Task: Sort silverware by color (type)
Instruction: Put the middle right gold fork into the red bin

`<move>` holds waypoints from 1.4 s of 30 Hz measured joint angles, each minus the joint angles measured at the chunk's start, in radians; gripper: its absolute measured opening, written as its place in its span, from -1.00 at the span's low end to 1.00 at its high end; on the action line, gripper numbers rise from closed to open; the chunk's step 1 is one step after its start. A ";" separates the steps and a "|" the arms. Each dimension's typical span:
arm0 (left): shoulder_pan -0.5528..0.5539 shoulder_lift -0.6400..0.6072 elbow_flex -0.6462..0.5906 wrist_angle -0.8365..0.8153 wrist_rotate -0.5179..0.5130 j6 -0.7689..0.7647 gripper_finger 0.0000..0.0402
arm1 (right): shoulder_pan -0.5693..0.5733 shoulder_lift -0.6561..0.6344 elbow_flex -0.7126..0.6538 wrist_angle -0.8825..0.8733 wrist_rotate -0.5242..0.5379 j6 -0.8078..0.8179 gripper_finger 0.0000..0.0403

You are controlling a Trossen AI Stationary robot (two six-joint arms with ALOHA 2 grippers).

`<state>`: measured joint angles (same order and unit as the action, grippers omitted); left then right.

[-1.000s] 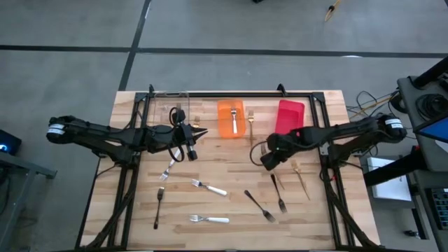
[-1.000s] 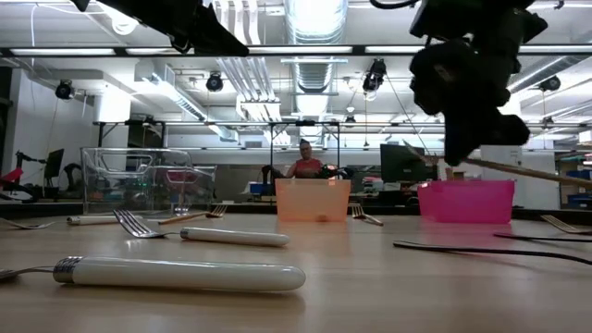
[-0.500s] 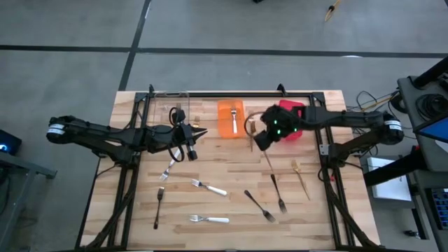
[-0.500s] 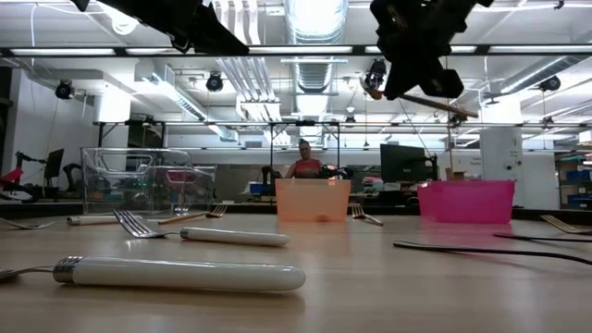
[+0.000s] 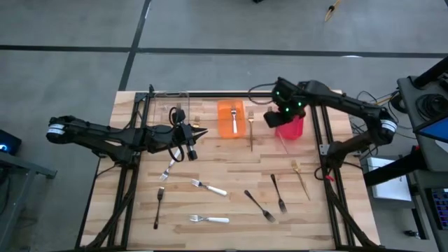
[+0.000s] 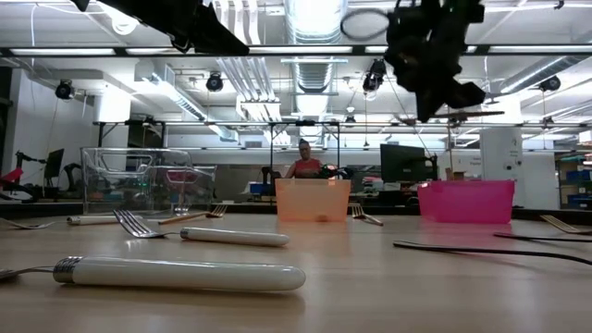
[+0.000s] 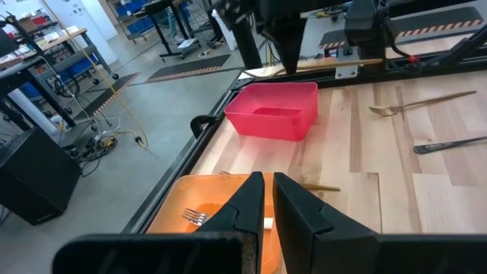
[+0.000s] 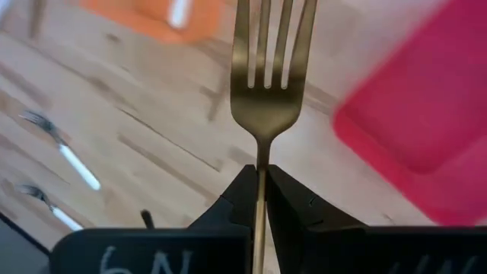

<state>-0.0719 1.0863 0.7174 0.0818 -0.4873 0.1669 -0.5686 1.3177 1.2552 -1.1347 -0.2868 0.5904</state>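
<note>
My right gripper point(image 5: 274, 120) hangs high over the left rim of the red bin point(image 5: 291, 119), shut on a gold fork point(image 8: 266, 91). In the left wrist view that fork point(image 7: 319, 67) shows roughly level above the red bin point(image 7: 274, 110). My left gripper point(image 5: 194, 136) is shut on nothing, in the air just left of the orange bin point(image 5: 230, 117), where a white-handled fork point(image 5: 234, 120) lies. A clear bin point(image 5: 171, 106) stands at the far left. Other forks lie flat on the table: white-handled point(image 5: 210, 187), dark point(image 5: 259, 205) and gold point(image 5: 301, 178). My right gripper pinches the gold fork by its thin neck point(image 8: 260, 158), just behind the tines, between its two fingers. It comes from above, slanting steeply down. The tines stick out past the fingers, and the handle runs back between them, its front part showing in the wrist view. The fork is lifted clear, about level.
A gold fork point(image 5: 250, 126) lies between the orange and red bins. More forks lie at the near left point(image 5: 159, 206), near middle point(image 5: 210, 219) and right point(image 5: 278, 192). Dark frame rails point(image 5: 322, 133) run along the table's sides. A person point(image 6: 303, 162) sits far behind the table.
My right gripper has risen and swung from the table's right middle toward the far edge, up to the red bin, staying shut on the gold fork. The fork has gone from slanting to about level. My left arm has kept still.
</note>
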 joint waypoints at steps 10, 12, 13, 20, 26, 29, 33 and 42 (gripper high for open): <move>0.000 0.000 0.000 0.000 0.000 0.008 -0.93 | -0.250 0.105 -0.002 -0.137 -0.038 -0.192 -0.94; 0.000 0.000 0.000 0.000 0.000 0.008 -0.93 | -0.288 0.121 -0.002 -0.137 -0.037 -0.214 -0.94; 0.000 0.000 0.000 0.000 0.000 0.008 -0.93 | -0.307 0.128 -0.004 -0.135 -0.037 -0.222 -0.94; 0.000 0.000 0.000 0.001 0.000 0.012 -0.93 | -0.399 0.198 -0.017 -0.122 -0.026 -0.243 -0.94; 0.000 0.000 0.000 0.001 0.000 0.016 -0.93 | -0.412 0.278 -0.018 -0.089 -0.025 -0.242 -0.94; 0.000 0.000 0.000 0.001 0.000 0.016 -0.93 | -0.412 0.312 -0.018 -0.084 -0.024 -0.252 -0.94; 0.000 0.000 0.000 0.001 0.000 0.016 -0.93 | -0.412 0.347 -0.018 -0.079 0.002 -0.263 -0.94; 0.000 0.000 0.000 0.001 0.000 0.026 -0.93 | -0.412 0.360 -0.019 -0.068 0.048 -0.276 -0.94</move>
<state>-0.0720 1.0866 0.7174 0.0826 -0.4873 0.1928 -0.9806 1.6782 1.2366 -1.2030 -0.2393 0.3145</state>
